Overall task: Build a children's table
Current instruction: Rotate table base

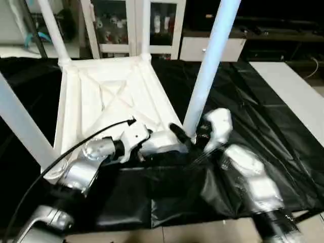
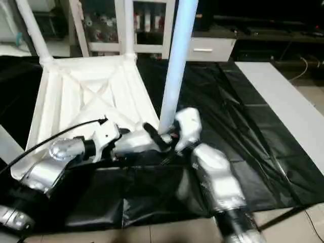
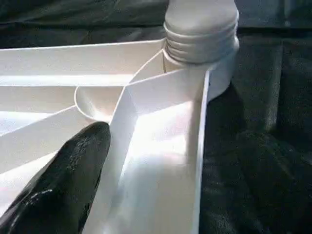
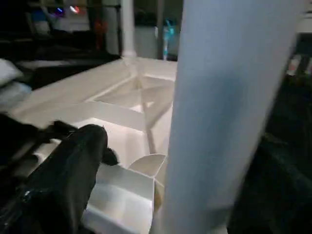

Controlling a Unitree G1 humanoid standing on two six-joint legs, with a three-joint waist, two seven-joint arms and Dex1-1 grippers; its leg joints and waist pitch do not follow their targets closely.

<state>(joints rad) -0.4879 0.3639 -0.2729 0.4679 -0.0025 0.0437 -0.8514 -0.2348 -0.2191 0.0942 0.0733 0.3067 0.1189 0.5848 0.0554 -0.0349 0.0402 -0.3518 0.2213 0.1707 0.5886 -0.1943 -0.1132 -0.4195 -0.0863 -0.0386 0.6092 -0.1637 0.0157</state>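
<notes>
The white table top point(image 1: 109, 96) lies upside down on a black cloth, its ribbed underside facing up. Long white legs stand at the far-left corner point(image 1: 51, 28), the far-right corner point(image 1: 145, 28), the near-left corner point(image 1: 20, 126) and the near-right corner point(image 1: 210, 66). The near-right leg's ringed base point(image 3: 201, 29) sits in its round socket. My left gripper point(image 1: 149, 139) rests against a rib of the top beside that socket. My right gripper point(image 1: 201, 136) is open around the foot of the same leg point(image 4: 229, 117); one black finger point(image 4: 73, 170) stands a little apart from the tube.
The black cloth point(image 1: 243, 101) covers a raised worktable under the table top. A white cabinet with glass doors point(image 1: 164, 25) and a low white drawer point(image 1: 210, 49) stand behind. A pale board point(image 1: 293, 86) lies to the right. A black cable point(image 1: 76, 144) loops over my left forearm.
</notes>
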